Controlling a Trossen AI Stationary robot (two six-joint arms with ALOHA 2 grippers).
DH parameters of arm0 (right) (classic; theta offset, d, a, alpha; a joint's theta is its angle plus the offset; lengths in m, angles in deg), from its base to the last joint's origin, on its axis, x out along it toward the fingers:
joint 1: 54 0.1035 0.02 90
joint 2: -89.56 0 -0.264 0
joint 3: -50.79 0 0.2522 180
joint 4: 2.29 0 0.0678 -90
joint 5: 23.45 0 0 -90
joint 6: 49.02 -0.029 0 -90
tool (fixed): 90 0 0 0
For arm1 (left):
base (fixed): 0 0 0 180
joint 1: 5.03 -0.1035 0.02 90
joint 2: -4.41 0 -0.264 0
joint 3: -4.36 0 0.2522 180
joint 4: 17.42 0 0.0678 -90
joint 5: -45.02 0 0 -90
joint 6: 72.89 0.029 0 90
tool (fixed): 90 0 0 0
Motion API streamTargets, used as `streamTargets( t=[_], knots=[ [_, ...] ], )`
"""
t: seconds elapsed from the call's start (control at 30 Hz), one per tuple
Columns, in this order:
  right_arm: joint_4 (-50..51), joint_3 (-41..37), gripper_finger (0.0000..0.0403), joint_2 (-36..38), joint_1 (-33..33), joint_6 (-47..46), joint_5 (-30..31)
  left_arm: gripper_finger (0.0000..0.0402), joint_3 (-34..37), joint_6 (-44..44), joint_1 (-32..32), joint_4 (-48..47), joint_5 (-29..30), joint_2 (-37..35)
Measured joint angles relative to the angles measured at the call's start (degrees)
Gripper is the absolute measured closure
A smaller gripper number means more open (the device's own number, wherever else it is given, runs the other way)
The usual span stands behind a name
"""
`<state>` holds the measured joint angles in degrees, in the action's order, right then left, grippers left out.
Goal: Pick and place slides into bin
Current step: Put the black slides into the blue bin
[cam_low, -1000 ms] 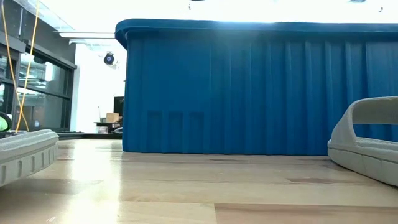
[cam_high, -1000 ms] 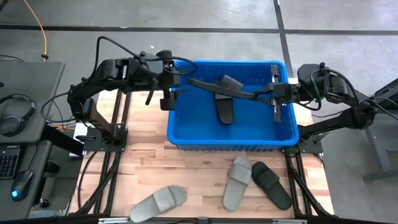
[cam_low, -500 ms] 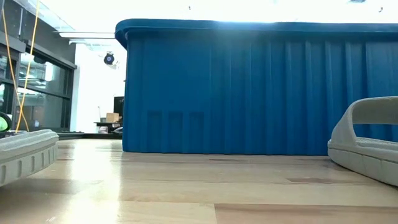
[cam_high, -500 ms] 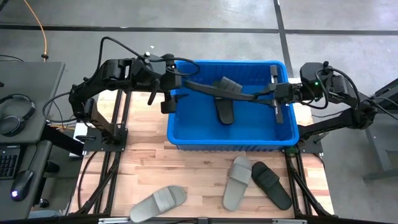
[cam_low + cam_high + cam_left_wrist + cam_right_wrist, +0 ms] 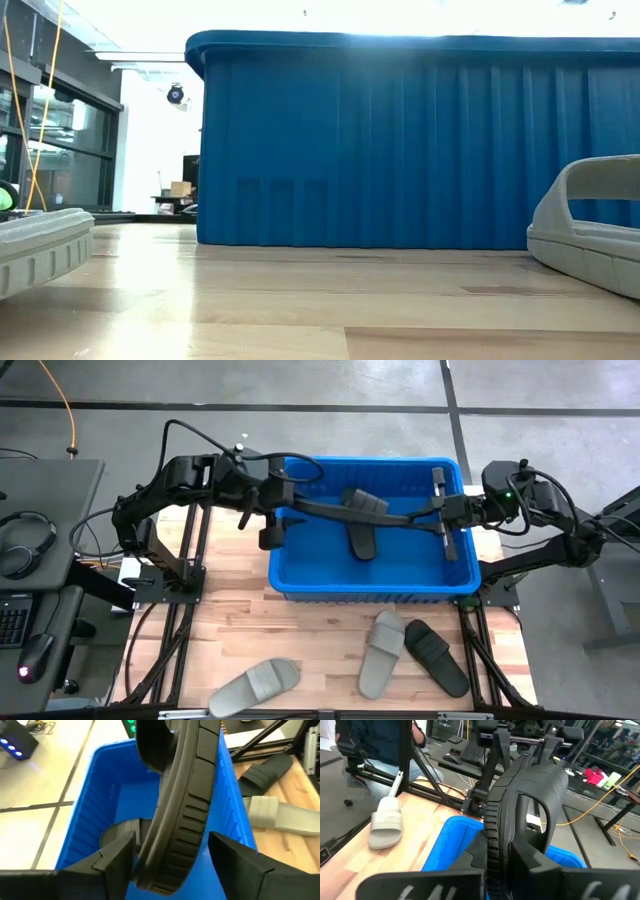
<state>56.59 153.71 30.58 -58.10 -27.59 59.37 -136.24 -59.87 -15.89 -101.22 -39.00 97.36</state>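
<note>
Right gripper (image 5: pixel 443 520) clamped on one end of a black slide (image 5: pixel 350 510), fingers (image 5: pixel 540 870) pressed against its sole edge, above the right part of the bin (image 5: pixel 300 585). Left gripper (image 5: pixel 272 510) at the other end of that same slide, over the bin's left rim, fingers (image 5: pixel 240 860) spread apart to either side of the sole with gaps showing, not pinching it. Slide stretched across the bin's opening between the two grippers, raised above the floor, strap facing sideways.

Beneath it, flat on the bin's floor near the middle: a second black slide (image 5: pixel 362 540), partly crossed by the held one.

In front of the bin, on the wooden table (image 5: pixel 310 630): a grey slide (image 5: pixel 382 653) and a black slide (image 5: pixel 436 657) just beside each other, close to the bin's front right corner; another grey slide (image 5: pixel 255 687) well apart, toward the front left edge.

From table height, only the bin's ribbed blue front wall (image 5: pixel 400 150), with grey slides at either side.
</note>
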Motion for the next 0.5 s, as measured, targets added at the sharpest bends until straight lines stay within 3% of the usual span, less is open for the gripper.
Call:
streamTargets(
  t=[0.5],
  knots=[
    [-0.9,0.0,0.0389,0.0,0.0,-0.6,-1.7,0.0314,0.0,-0.3,0.1,-0.1,-1.2,0.0]
  ],
)
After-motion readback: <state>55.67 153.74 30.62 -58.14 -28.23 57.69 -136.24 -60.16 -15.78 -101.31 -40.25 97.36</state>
